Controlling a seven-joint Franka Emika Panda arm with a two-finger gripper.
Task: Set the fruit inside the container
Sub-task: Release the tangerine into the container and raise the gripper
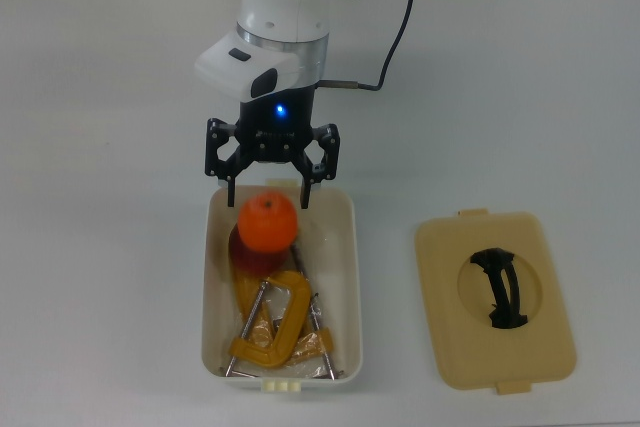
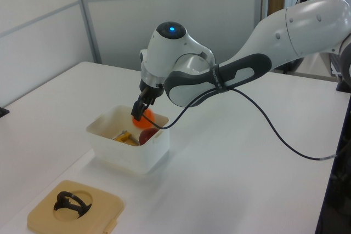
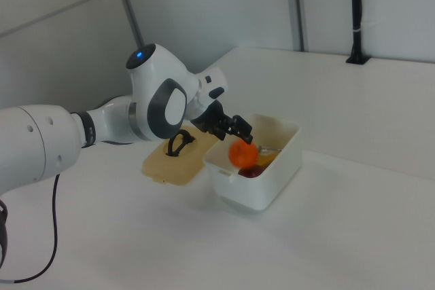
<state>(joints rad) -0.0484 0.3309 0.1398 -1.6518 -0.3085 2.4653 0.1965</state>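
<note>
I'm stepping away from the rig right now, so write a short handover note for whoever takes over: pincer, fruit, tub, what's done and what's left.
Pincer: fingers spread open just above the orange, over the tub's end nearest the arm.
Orange: inside the white tub's outline, over the apple; whether it has settled cannot be told.
Apple: in the tub, mostly hidden under the orange in the top view.
Also in the tub: yellow C-clamps.
Lid: flat on the table beside the tub.
Left: confirm the orange has settled, then retract the arm.

– What is the container [image 1: 345,277] made of?
– White plastic, smooth, faintly glossy. The lid [image 1: 495,299] looks like matt beige plastic.
– And the clamps [image 1: 275,322]?
– Yellow painted bodies, bare metal screws; the orange [image 1: 268,221] has a dull skin
</note>
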